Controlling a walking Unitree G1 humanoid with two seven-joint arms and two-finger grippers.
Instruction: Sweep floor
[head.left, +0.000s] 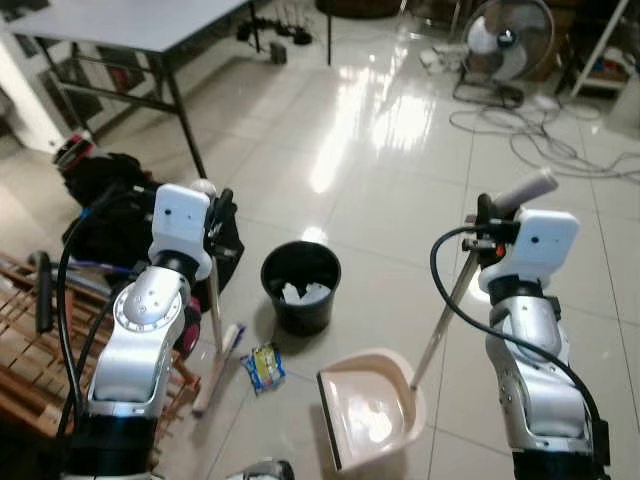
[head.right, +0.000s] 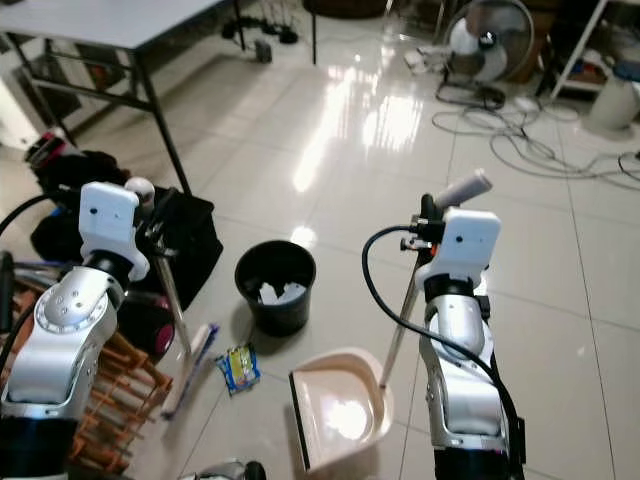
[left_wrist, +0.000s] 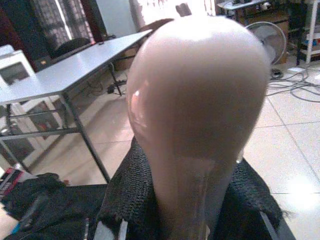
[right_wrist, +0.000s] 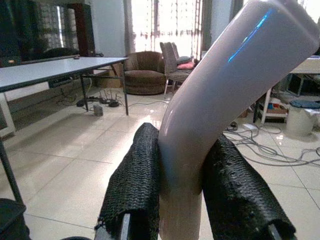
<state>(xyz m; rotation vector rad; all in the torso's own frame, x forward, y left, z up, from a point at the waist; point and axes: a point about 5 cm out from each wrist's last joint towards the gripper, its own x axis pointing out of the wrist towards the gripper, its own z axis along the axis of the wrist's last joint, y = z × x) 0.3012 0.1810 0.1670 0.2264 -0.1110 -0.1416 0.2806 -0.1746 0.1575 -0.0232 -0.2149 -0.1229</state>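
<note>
broom (head.left: 215, 330) and long-handled dustpan (head.left: 372, 408) stood ready on a glossy tiled floor (head.left: 380, 150), each held upright by one arm of the robot. the left gripper (head.left: 215, 215) was clenched around the broom's handle near its rounded top, the stick running almost straight down to the brush head, which rested on the tiles just left of a small crumpled snack wrapper (head.left: 263, 366). the right gripper (head.left: 487, 228) was clamped on the dustpan's bent handle (right_wrist: 210, 105), its pole slanting down and leftward to the pale pan, whose open mouth faced the wrapper from the right. so the litter lay between brush and pan, nearer the brush, and the sweep would likely have to travel rightward across the tiles into the pan. a black bin (head.left: 300, 285) holding scraps of paper stood just beyond, with a dark bag (head.left: 120, 215) and a grey table (head.left: 130, 20) to the left.
</note>
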